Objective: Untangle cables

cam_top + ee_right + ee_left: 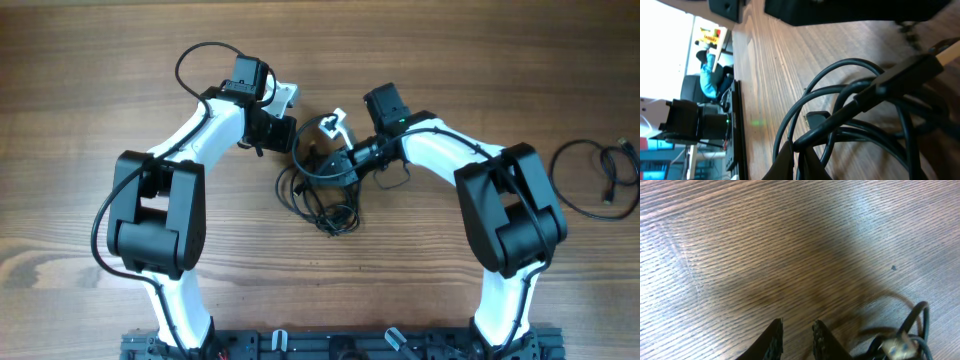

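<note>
The cables [322, 198] lie in a black tangle at the table's middle, one end with a pale plug [336, 122] sticking up at the back. My right gripper [338, 160] reaches into the tangle from the right. In the right wrist view it [798, 147] is shut beside one thick black cable [850, 67], with more loops behind. My left gripper [288, 135] hovers just left of the tangle. In the left wrist view its jaws [797, 323] stand narrowly apart over bare wood with nothing between them. A cable loop [919, 322] and a plug [896, 348] lie to its right.
A separate black cable [598, 178] lies coiled at the far right of the wooden table [80, 120]. The arms' bases stand on a black rail [330, 345] along the front edge. The arms' own wires loop above the left wrist [205, 55].
</note>
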Motion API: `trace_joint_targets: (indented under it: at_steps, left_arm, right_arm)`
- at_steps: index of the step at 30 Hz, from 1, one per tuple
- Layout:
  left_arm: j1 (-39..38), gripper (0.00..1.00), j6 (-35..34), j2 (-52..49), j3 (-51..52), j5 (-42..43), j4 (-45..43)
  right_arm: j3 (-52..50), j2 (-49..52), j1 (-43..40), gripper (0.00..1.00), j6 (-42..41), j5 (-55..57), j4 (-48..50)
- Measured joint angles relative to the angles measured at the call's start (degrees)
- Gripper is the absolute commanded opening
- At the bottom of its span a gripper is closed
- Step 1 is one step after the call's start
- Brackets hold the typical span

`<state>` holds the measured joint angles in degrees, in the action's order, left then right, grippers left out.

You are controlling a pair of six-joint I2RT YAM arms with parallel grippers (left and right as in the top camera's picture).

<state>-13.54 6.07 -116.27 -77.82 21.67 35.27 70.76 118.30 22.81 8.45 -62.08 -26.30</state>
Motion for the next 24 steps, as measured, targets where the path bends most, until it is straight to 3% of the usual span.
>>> trace_joint_targets:
  at_steps: [4, 6, 9, 12, 16, 24]
  left_arm:
    - [0.0, 0.4, -0.79, 0.0, 0.0, -0.7, 0.28]
    - [0.13, 0.5, -0.87, 0.0, 0.0, -0.85, 0.52]
    - [0.9, 0.58, -0.96, 0.0, -0.11, -0.61, 2.4]
    - [3.02, 0.67, -0.68, 0.0, -0.74, 3.39, 5.09]
    - [5.73, 0.68, 4.24, 0.0, -1.38, 12.87, 8.07]
    - [5.68, 0.64, 6.95, 0.0, -1.42, 16.98, 8.2]
  right_arm:
    - [-0.02, 0.0, -0.46, 0.04, -3.96, 3.3, 2.91]
    - [-0.02, 0.0, -0.46, 0.04, -6.05, 5.03, 3.78]
    - [-0.02, 0.0, -0.46, 0.04, -7.37, 5.86, 4.55]
    - [-0.02, 0.0, -0.46, 0.04, -7.82, 6.01, 4.66]
    - [-0.11, 0.0, -0.46, 0.04, -6.54, 0.7, 8.2]
    - [-0.11, 0.0, -0.35, 0.04, -10.67, -3.93, 16.04]
